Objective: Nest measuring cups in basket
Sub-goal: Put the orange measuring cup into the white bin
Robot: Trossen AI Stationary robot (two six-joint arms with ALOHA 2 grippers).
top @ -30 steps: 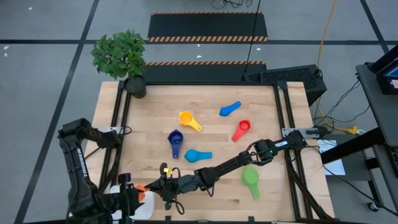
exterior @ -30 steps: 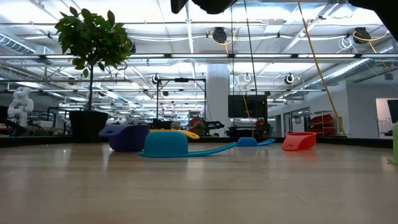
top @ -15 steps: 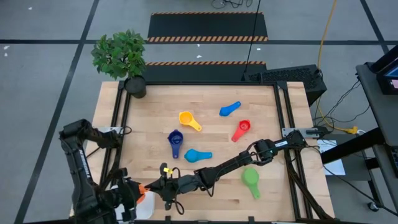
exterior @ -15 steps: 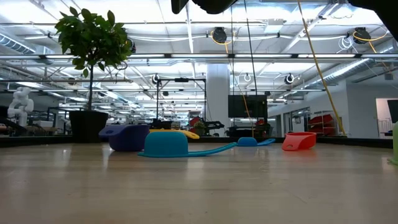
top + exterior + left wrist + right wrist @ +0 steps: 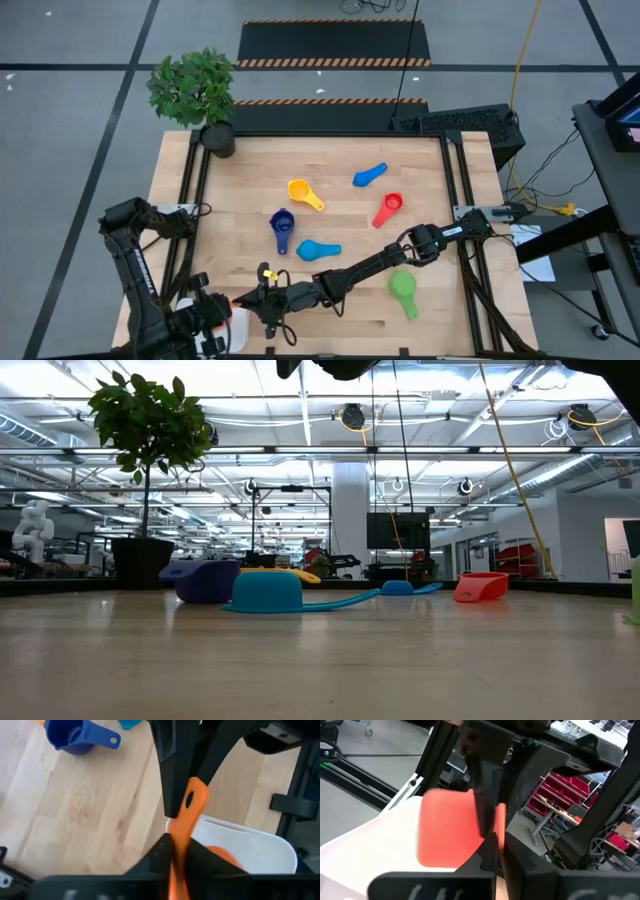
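Both grippers pinch the orange measuring cup [image 5: 186, 817] by its handle, its bowl above the white basket [image 5: 260, 851]. Left gripper [image 5: 176, 851] clenched on it; right gripper [image 5: 243, 300] clamped on it too. Beyond the basket: dark blue cup [image 5: 282, 222], light blue cup [image 5: 315, 250], green cup [image 5: 403, 287].

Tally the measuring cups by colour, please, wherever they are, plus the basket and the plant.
Orange cup: 1 (held over the basket)
Yellow cup: 1
Dark blue cup: 1
Light blue cups: 2
Red cup: 1
Green cup: 1
Basket: 1
Plant: 1
Total: 9 things, 7 of them cups.
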